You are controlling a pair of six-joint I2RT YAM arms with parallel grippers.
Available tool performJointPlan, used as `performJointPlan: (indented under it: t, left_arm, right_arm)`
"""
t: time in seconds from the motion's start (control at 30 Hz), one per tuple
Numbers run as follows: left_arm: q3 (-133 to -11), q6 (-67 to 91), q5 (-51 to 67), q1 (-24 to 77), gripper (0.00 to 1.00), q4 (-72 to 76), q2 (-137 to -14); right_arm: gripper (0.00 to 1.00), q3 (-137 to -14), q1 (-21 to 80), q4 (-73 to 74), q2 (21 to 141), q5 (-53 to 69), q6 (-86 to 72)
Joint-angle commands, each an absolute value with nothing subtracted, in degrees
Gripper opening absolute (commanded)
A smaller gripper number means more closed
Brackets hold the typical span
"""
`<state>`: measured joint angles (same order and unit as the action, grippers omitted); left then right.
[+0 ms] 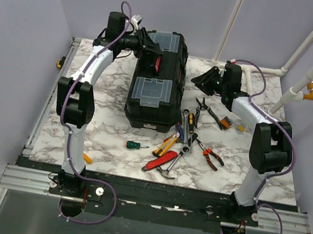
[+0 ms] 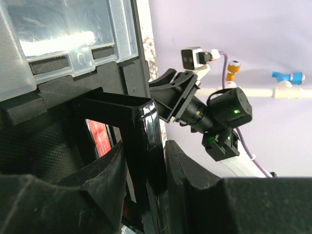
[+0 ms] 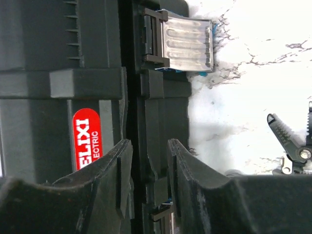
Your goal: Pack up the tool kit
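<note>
The toolbox (image 1: 158, 81) lies lengthwise away from the arms, the left gripper (image 2: 145, 161) clamped on its handle (image 2: 141, 117), the right gripper (image 3: 149, 156) beside the box's right side, clear of it, jaws apart, empty.

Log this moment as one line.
left gripper: shut on toolbox handle | right gripper: open, beside toolbox, empty | tools: loose on table

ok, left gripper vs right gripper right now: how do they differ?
The left gripper is clamped on the toolbox handle; the right gripper holds nothing, jaws apart. The left gripper sits over the toolbox lid; the right gripper hangs beside the box, clear of it, facing a side latch. Both point at the toolbox.
</note>
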<state>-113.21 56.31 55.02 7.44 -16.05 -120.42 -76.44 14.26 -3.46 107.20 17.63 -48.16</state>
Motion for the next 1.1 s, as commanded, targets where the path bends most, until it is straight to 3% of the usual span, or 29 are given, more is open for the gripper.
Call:
performJointPlan:
  t: [0.0, 0.13, 0.23, 0.7, 1.07]
  left_arm:
    - [-114.7, 62.0, 64.4, 7.1, 0.0, -0.3, -112.9]
    - [-114.7, 65.6, 65.6, 6.7, 0.0, 3.8, -113.5]
    - [-114.9, 67.0, 66.2, 6.4, 0.0, 5.4, -113.5]
    - [-113.5, 65.9, 66.7, 5.4, 0.0, 4.8, -113.0]
    - [-115.7, 58.6, 64.1, 4.9, 0.0, -5.4, -112.8]
  right_arm:
    - [0.36, -77.8, 14.4, -3.1, 109.5, 20.6, -46.1]
    - [0.15, -79.3, 14.5, -2.8, 111.7, 23.9, -46.2]
    - [0.09, -80.1, 14.7, -3.3, 113.5, 27.6, -46.1]
    - [0.09, -81.3, 17.3, -5.6, 111.8, 32.6, -43.3]
    - [0.09, -82.7, 20.0, -6.3, 107.5, 38.1, -43.2]
